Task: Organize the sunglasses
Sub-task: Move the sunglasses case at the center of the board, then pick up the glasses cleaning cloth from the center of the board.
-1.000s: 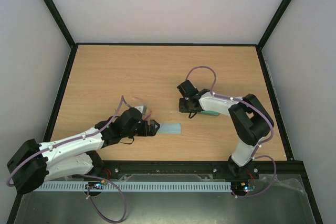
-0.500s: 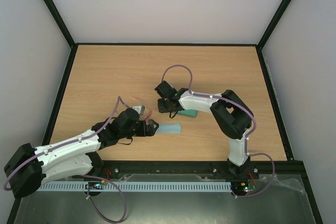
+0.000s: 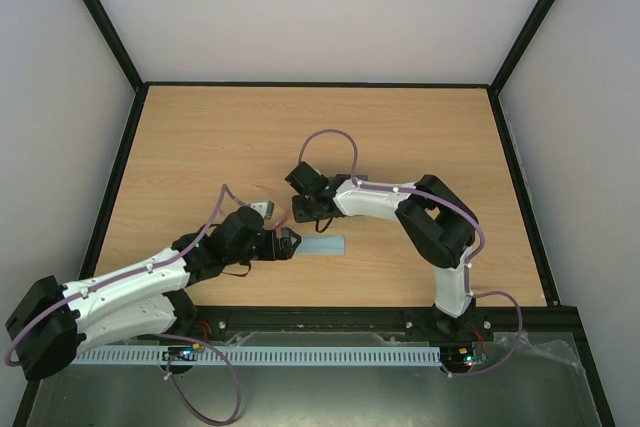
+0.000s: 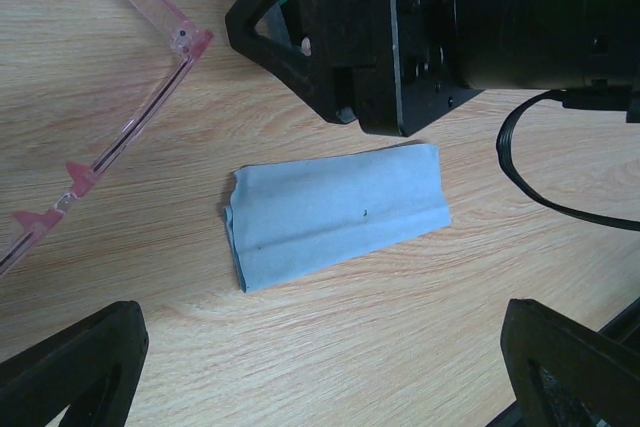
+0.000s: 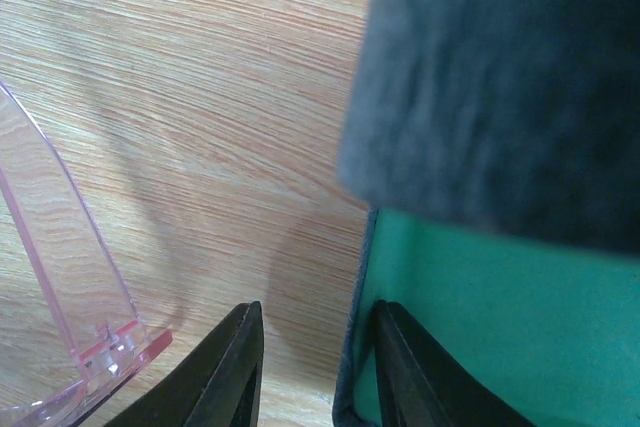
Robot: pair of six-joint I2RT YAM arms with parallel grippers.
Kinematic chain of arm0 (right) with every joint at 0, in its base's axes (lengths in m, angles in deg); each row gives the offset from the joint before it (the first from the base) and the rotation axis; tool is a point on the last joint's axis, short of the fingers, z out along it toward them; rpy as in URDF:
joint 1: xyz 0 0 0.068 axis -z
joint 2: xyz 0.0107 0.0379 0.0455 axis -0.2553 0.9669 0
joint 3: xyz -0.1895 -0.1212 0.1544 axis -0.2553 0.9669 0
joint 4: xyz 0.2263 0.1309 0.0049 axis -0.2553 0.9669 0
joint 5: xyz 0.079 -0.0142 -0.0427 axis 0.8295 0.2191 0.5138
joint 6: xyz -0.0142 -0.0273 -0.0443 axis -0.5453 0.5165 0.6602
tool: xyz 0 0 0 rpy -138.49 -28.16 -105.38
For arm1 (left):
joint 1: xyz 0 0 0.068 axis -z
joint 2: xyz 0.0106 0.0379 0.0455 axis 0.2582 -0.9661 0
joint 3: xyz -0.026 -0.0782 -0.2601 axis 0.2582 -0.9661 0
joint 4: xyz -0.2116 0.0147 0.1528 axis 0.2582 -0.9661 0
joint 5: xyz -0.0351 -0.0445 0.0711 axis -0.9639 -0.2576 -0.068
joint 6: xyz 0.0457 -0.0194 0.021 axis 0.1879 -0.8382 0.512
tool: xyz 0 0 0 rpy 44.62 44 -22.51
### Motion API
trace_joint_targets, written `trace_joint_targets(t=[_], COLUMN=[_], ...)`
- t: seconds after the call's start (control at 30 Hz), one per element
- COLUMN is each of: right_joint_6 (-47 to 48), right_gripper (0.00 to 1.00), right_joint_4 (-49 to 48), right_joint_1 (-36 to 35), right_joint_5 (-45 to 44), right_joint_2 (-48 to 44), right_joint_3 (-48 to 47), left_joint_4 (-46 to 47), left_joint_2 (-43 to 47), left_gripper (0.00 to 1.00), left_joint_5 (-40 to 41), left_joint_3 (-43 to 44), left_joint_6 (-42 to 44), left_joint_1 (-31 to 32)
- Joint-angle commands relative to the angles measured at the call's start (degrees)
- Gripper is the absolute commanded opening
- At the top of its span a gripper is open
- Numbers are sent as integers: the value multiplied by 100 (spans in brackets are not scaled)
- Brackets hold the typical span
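Observation:
The sunglasses [image 4: 130, 137] have a thin pink translucent frame and lie on the table left of the cloth; they are faint in the top view [image 3: 262, 190], and one arm shows in the right wrist view [image 5: 70, 247]. The grey-blue case [image 5: 480, 77] stands open, green inside. My right gripper [image 5: 315, 367] is open and straddles the case's left wall, one finger inside, one outside. In the top view my right gripper [image 3: 305, 209] hides the case. My left gripper [image 4: 320, 347] is open and empty, just short of the light-blue cloth [image 4: 335, 212].
The folded cloth [image 3: 325, 245] lies between the two grippers, near the front of the wooden table [image 3: 200, 137]. The right gripper's black body [image 4: 420, 27] stands just beyond the cloth. A black frame rims the table.
My right gripper has moved left, bringing the case with it, and is now close to the sunglasses. My left gripper has barely moved.

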Motion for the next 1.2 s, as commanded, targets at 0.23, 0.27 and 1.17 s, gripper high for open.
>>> trace_joint_targets(t=[0.23,0.27,1.17], right_joint_6=[-24,-21,-295], right_gripper=[35,35,51], right_joint_4=[177,209,353], right_joint_1=[14,24,210], right_joint_5=[-288,-299,-107], right_joint_2=[-27,-18,-3993], right_joint_3=[-380,-431,2366], left_joint_4=[-212,-227,-672], left_joint_2=[18,24,-483], left_gripper=[100,100,100], left_joint_5=[119,127,-26], left_joint_3=[48,53,764], left_joint_6=[-22,-22,280], left_joint_1=[-40,-38,-349])
